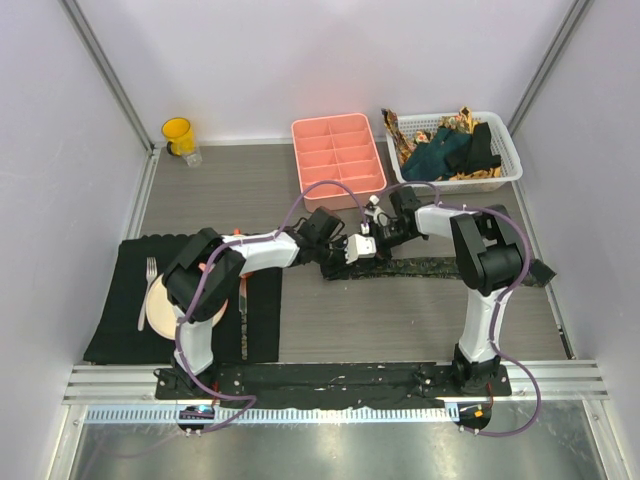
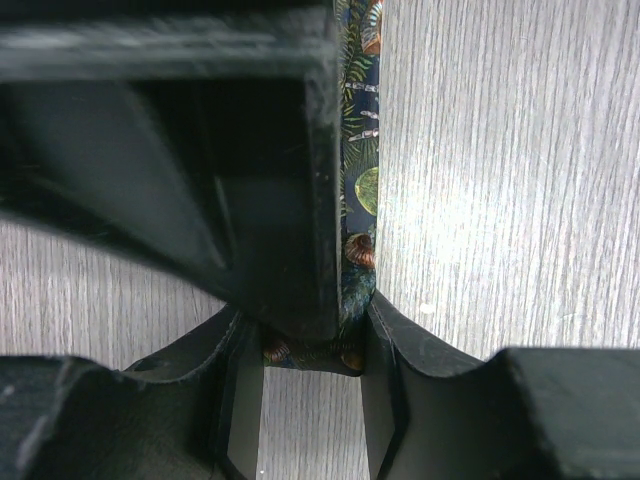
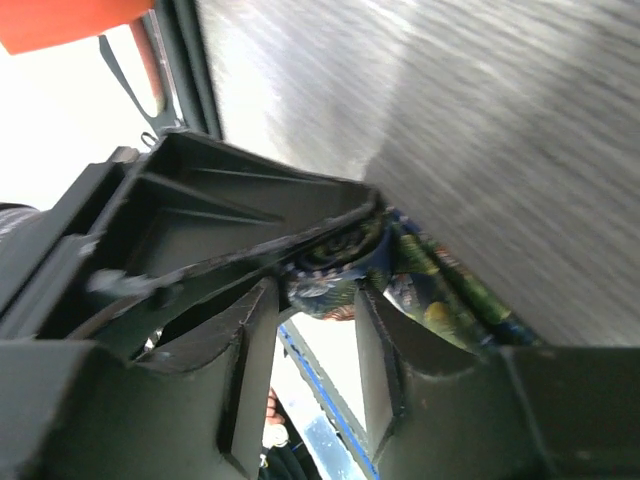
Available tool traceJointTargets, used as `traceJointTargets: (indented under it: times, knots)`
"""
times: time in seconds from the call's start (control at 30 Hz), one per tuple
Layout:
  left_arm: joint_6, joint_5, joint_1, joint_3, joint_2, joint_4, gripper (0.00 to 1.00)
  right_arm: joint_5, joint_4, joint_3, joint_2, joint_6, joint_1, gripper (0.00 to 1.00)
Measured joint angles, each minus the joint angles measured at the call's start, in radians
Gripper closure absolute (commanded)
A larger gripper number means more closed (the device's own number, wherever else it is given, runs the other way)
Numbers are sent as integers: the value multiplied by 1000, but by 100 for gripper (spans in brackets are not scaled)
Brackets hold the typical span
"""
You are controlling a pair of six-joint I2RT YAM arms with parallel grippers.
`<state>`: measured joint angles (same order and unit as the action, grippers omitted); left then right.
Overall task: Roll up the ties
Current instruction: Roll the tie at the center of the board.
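Pinching tie point(image 1: 432, 268) end at table point(image 1: 400, 325) centre

From above, the rolled end of the dark patterned tie point(image 1: 440, 267) is hidden beneath the left hand point(image 1: 338, 262) and right hand point(image 1: 378, 243). In the left wrist view it runs off at twelve o'clock. The heaped ties point(image 1: 445, 152) in the basket point(image 1: 512, 158), at one o'clock, look too tangled to count.

Left end effector point(image 2: 312, 345) pinches patterned tie point(image 2: 358, 190) on table point(image 2: 500, 200).
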<state>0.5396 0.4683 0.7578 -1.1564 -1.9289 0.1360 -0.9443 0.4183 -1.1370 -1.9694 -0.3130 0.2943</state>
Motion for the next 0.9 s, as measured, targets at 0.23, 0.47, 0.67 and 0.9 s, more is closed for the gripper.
traceJointTargets:
  times: [0.23,0.47,0.67,0.9]
  knots:
    - [-1,4,0,-6,-4,9,74,-23,11,-6,-54,31,-6,99]
    - [-11,7,-4,-8,-4,7,33,-52,63,-33,-91,76,-29,99]
    - [-69,10,-45,39,45,-15,0,-68,116,-35,-118,121,-64,99]
    - [-179,-15,-89,215,347,-207,0,-73,171,-56,-141,170,-76,99]
